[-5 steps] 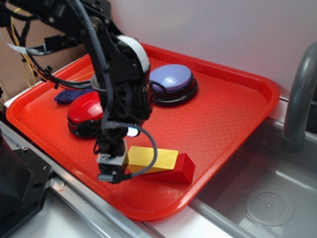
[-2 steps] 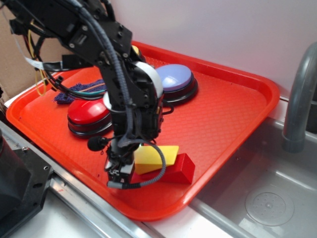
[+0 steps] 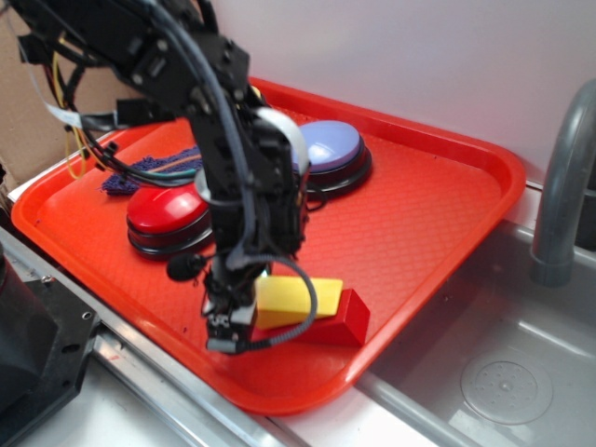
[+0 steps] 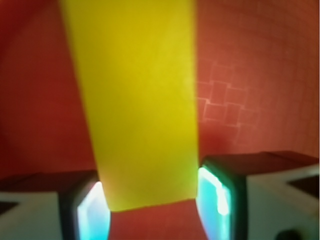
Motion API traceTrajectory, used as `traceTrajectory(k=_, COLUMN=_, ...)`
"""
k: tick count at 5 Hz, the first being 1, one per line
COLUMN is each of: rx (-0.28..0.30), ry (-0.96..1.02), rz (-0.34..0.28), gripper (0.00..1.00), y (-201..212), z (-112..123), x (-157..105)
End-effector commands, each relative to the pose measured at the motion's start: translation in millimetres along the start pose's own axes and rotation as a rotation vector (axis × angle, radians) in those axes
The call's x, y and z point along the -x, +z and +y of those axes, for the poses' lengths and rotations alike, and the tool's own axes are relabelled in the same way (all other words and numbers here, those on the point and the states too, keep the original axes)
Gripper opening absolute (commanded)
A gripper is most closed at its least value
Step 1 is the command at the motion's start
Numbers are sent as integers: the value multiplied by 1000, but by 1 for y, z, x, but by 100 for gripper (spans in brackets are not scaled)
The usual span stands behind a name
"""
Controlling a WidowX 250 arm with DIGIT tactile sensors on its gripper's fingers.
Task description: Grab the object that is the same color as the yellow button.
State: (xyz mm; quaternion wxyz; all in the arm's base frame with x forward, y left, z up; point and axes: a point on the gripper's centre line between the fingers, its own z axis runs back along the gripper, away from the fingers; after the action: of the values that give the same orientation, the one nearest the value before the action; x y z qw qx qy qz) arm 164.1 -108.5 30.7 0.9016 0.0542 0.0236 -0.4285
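Yellow smooth wedge block (image 4: 137,100) between pincer (image 4: 150,200) pads — apparently gripped, blurred — atop red wedge (image 3: 340,317), textured tray (image 3: 419,214)

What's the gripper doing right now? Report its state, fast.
Gripper: jaws on both sides of the yellow block, apparently shut on it.

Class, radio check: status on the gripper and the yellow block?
Gripper straddling yellow wedge, fingers at both sides. Closed on it. Red wedge underneath, not blocking.
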Motion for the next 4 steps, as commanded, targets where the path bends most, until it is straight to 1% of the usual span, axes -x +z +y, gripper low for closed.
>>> traceTrajectory(k=1, rx=10, ry=313, rz=-135, gripper=0, y=76, z=21, x=14)
traceTrajectory(k=2, rx=-7, ry=565, rz=-143, gripper=0, y=119, z=38, x=31)
traceTrajectory(k=3, rx=65, ry=810, rz=-184, gripper=0, y=151, z=71, x=43)
traceTrajectory(k=4, rx=85, ry=925, rz=-221, gripper=0, y=169, z=93, x=55)
